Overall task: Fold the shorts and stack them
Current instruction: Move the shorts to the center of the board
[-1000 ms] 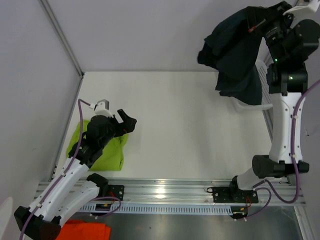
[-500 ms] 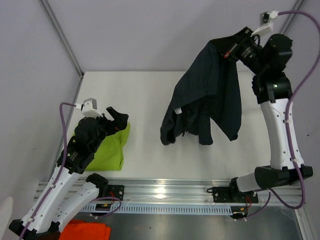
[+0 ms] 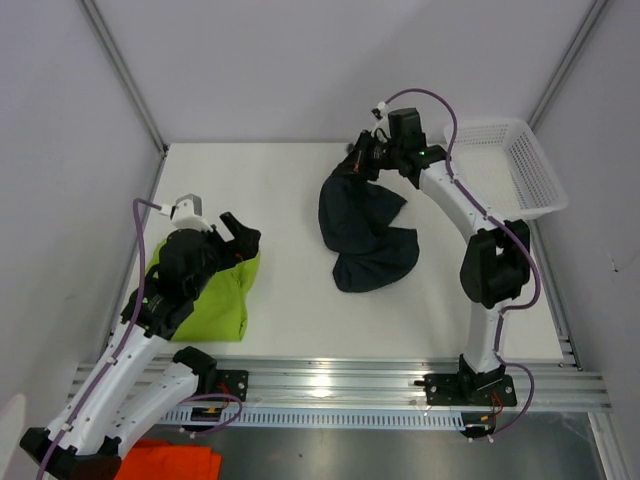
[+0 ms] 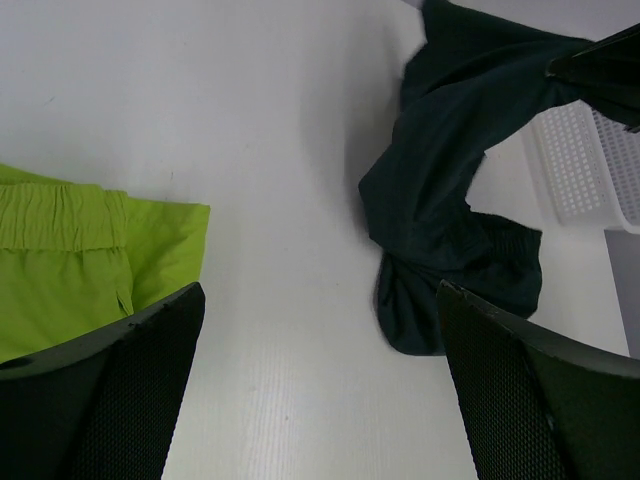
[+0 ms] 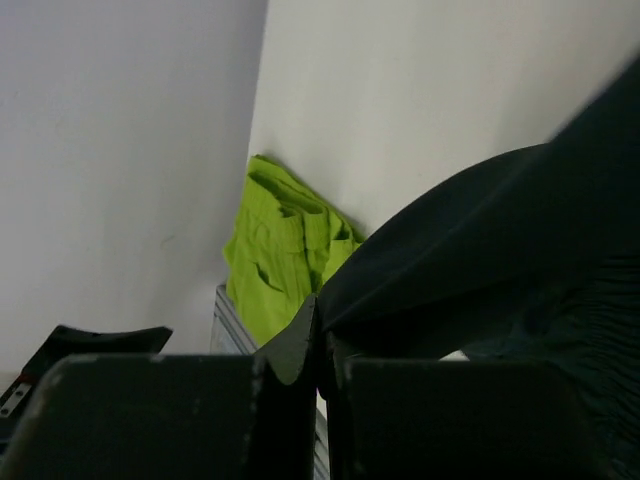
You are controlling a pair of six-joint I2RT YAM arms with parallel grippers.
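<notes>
The dark navy shorts [image 3: 362, 228] lie crumpled in the middle of the table, their top edge still lifted. My right gripper [image 3: 358, 160] is shut on that edge, and in the right wrist view the dark fabric [image 5: 500, 240] runs out from between the pressed jaws. The lime green shorts [image 3: 222, 298] lie folded at the left; they also show in the left wrist view [image 4: 70, 270] and, far off, in the right wrist view [image 5: 285, 250]. My left gripper [image 3: 243, 240] hovers open over the green pair's right edge, holding nothing. The dark shorts [image 4: 450, 230] lie ahead of it.
A white mesh basket [image 3: 520, 175] stands at the back right of the table, its corner also showing in the left wrist view [image 4: 590, 170]. An orange cloth [image 3: 170, 462] lies off the table below the front rail. Grey walls close in the left and back.
My right arm has swung down and left from high at the back right, carrying the dark shorts from the air onto the table's middle. The left arm barely moved.
</notes>
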